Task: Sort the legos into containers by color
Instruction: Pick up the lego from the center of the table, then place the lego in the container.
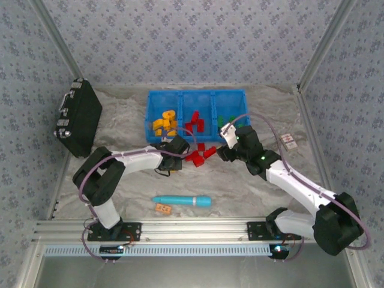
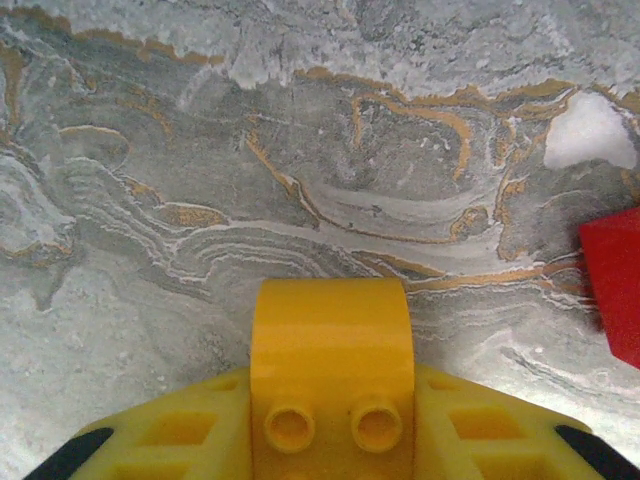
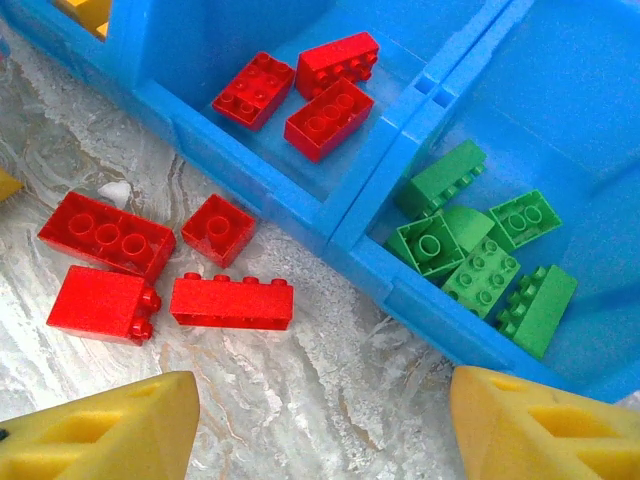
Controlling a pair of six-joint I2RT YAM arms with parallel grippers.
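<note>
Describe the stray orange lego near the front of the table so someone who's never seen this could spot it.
Find the blue tray at the back, then come forward to the long cyan cylinder. Just off its left end lies the orange lego, alone, well away from the red bricks clustered beside the tray.

**A:** Up at twelve o'clock, the back wall (image 1: 198, 36): grey-blue paper with a small flower print, evenly lit.

**B:** Same paper at nine and three, and bare aluminium struts (image 1: 58, 45) slant up the corners.

**A:** Down below, a marbled grey-white tabletop (image 1: 270, 108), with orange veins showing up close.

**B:** And at six o'clock, a ribbed aluminium rail (image 1: 192, 228) runs along the near edge.
</note>
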